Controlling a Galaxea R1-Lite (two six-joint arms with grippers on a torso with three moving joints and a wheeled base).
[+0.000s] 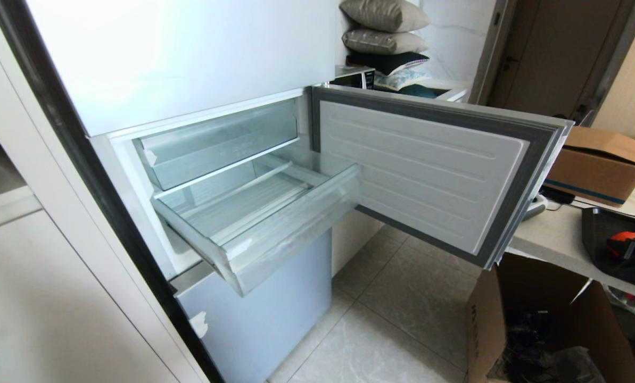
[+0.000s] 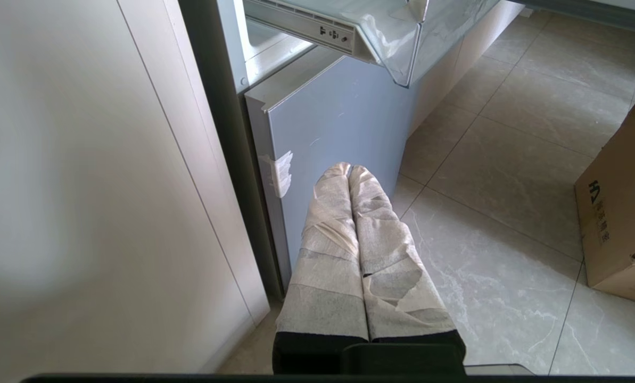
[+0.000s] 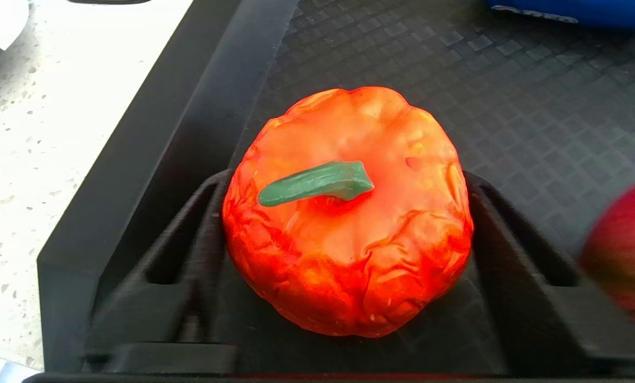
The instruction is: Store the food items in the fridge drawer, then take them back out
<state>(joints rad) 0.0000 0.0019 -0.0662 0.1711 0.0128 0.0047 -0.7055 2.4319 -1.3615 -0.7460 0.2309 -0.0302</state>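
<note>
Orange pumpkin (image 3: 349, 213) between right jaws in black tray (image 3: 152, 133), grip unclear, left jaws closed, empty.

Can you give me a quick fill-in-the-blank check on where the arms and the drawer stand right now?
1. The right gripper has its fingers on either side of an orange ____ with a green stem.
2. That piece sits in a ____-coloured tray on the speckled counter.
3. The clear fridge drawer is pulled out and holds ____ food.
4. The left gripper, tape-wrapped, hangs with its fingers ____ above the floor tiles.

Missing words: pumpkin; black; no; shut
</note>
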